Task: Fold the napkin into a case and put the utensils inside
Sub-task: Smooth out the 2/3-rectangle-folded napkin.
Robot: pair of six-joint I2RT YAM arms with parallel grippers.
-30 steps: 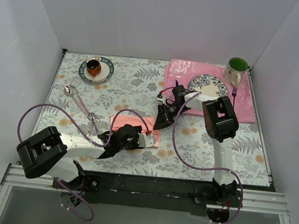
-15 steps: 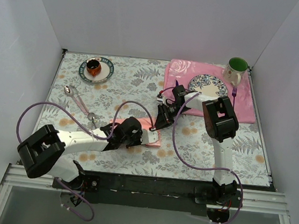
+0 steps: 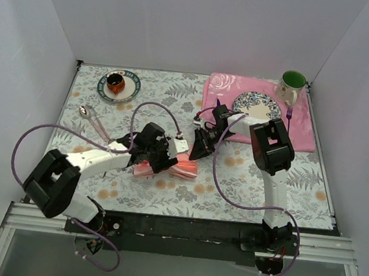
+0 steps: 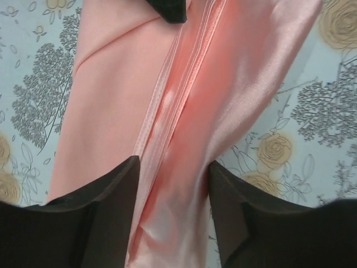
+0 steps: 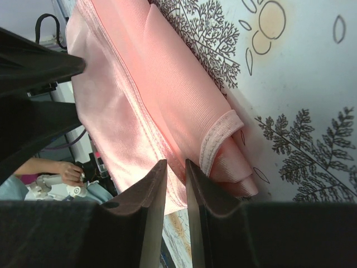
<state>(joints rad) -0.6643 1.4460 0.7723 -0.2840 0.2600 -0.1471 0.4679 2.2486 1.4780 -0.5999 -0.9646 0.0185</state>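
Observation:
The salmon-pink napkin [image 3: 179, 170] lies folded into a narrow oblong mid-table. My left gripper [image 3: 160, 156] is low over its left part. In the left wrist view its jaws stand apart [image 4: 173, 167] and straddle a raised fold of the napkin [image 4: 189, 95]. My right gripper [image 3: 193, 153] holds the napkin's right end. In the right wrist view its jaws [image 5: 175, 167] are pinched on a hemmed layer of cloth [image 5: 139, 95]. The silver utensils [image 3: 95, 122] lie on the table to the left, apart from both grippers and partly hidden by the left arm.
A saucer with a small brown cup [image 3: 118, 85] sits at the back left. At the back right a rose-patterned placemat [image 3: 220, 89] carries a patterned plate [image 3: 257, 106], a green mug [image 3: 292, 83] and a purple fork [image 3: 288, 114]. Purple cables loop over the table.
My left gripper has risen a little over the napkin. Its jaws closed and then parted again. The right gripper has held still on the napkin's end.

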